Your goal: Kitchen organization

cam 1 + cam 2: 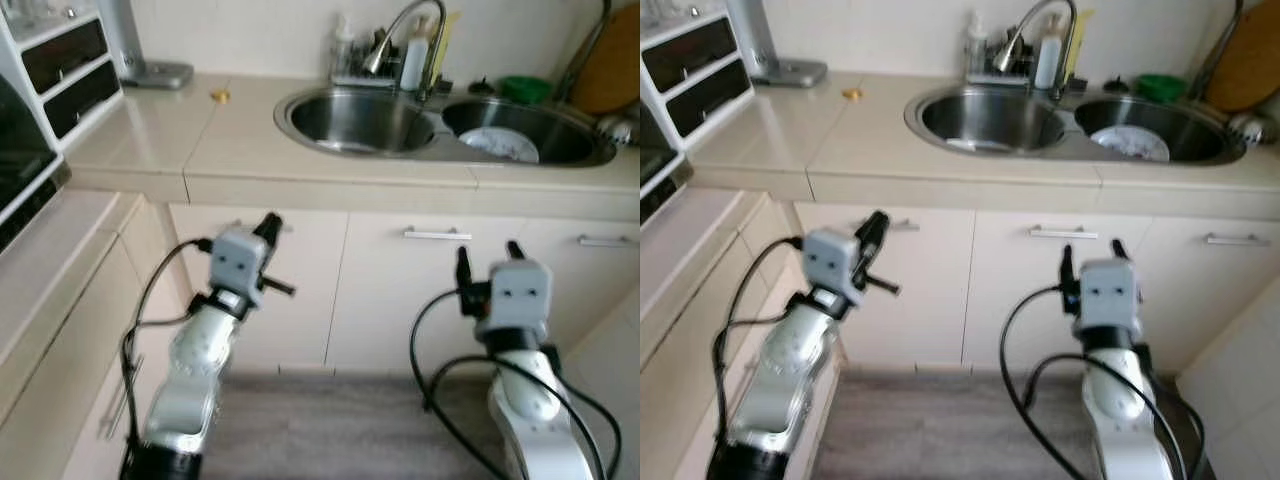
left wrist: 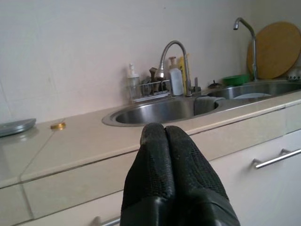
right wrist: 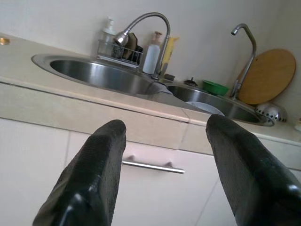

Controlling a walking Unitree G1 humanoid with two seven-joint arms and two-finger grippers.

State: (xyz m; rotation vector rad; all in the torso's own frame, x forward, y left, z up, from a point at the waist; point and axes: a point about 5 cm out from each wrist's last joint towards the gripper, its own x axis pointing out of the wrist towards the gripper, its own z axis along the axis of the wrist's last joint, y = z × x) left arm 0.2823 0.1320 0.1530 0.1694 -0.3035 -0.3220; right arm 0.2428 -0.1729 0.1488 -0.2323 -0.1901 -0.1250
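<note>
A steel double sink (image 1: 300,100) is set into the beige counter (image 1: 150,130) ahead of me. In its right basin lies a white plate (image 1: 498,144). A curved tap (image 1: 432,40) rises behind the sink, with a rack of bottles and brushes (image 1: 385,50) beside it. My left gripper (image 1: 269,225) is raised in front of the cabinet doors below the counter edge, its fingers (image 2: 164,155) pressed together and holding nothing. My right gripper (image 1: 488,252) is held up at the same height below the sink, open, with nothing between its fingers (image 3: 106,155).
A small gold disc (image 1: 219,96) lies on the counter left of the sink. A green bowl (image 1: 525,88) and a round wooden board (image 1: 612,70) stand at the back right. Cabinet handles (image 1: 437,234) face me. A dark drawer unit (image 1: 70,70) stands at the left.
</note>
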